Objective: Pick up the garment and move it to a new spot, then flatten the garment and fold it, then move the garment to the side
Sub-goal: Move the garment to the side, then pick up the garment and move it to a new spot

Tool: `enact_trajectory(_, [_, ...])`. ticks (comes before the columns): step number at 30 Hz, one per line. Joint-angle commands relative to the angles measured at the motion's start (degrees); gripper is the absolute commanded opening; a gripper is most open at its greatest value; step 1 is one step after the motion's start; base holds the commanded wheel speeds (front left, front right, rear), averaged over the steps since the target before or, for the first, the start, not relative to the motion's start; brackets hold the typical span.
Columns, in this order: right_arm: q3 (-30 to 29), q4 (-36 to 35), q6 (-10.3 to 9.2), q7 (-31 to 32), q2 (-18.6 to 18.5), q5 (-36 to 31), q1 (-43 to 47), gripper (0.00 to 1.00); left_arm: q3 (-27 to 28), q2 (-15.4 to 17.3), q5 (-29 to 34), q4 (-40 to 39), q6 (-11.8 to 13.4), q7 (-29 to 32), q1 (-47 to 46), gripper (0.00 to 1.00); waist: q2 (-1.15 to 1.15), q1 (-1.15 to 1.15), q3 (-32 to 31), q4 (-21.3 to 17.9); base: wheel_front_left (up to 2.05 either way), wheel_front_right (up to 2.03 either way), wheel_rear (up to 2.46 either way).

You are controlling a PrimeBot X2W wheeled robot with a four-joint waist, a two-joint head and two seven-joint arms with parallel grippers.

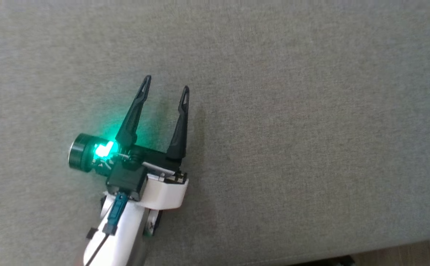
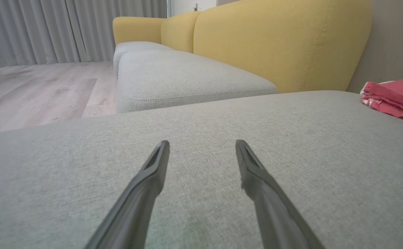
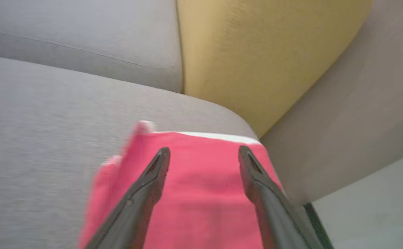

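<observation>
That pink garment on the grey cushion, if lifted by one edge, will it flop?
Likely floppy: the pink garment is layered soft cloth, so it would probably unfold. Pushed, it may bunch on the woven grey cushion rather than slide.

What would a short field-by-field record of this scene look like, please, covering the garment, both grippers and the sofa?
garment: pink-red with a white edge, looks folded, lying on the grey cushion near its corner by the yellow backrest
left gripper: open, empty, over bare cushion, apart from the garment
right gripper: open, fingers spread over the garment; contact unclear through blur
wood floor: pale, beside the sofa
</observation>
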Motion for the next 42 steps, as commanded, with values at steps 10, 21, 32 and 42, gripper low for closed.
enact_trajectory(10, [17.8,1.2,-0.04,-11.9,17.0,2.7,11.4,1.0,6.2,-0.9,-6.0,0.8,0.6,0.3,10.0,1.0,0.0,-0.01,-19.2,5.1,0.0,0.0,0.0])
enact_trajectory(21, [18.4,3.6,-0.04,-19.5,28.9,-0.4,19.4,1.0,11.3,-1.2,-6.4,1.8,0.7,0.3,16.8,1.0,0.0,-0.01,-30.8,8.9,0.0,0.0,0.0])
enact_trajectory(32, [10.4,-9.3,-0.04,-19.6,32.2,-9.4,33.8,1.0,12.9,-1.3,-2.9,-0.6,-0.2,0.3,24.3,1.0,0.0,-0.01,-35.4,12.0,0.0,0.0,0.0])
enact_trajectory(42, [11.5,-12.3,-0.04,-19.6,32.3,-6.0,38.5,1.0,13.4,-1.3,-0.7,0.8,-1.3,0.3,25.8,1.0,0.0,-0.01,-37.3,11.8,0.0,0.0,0.0])
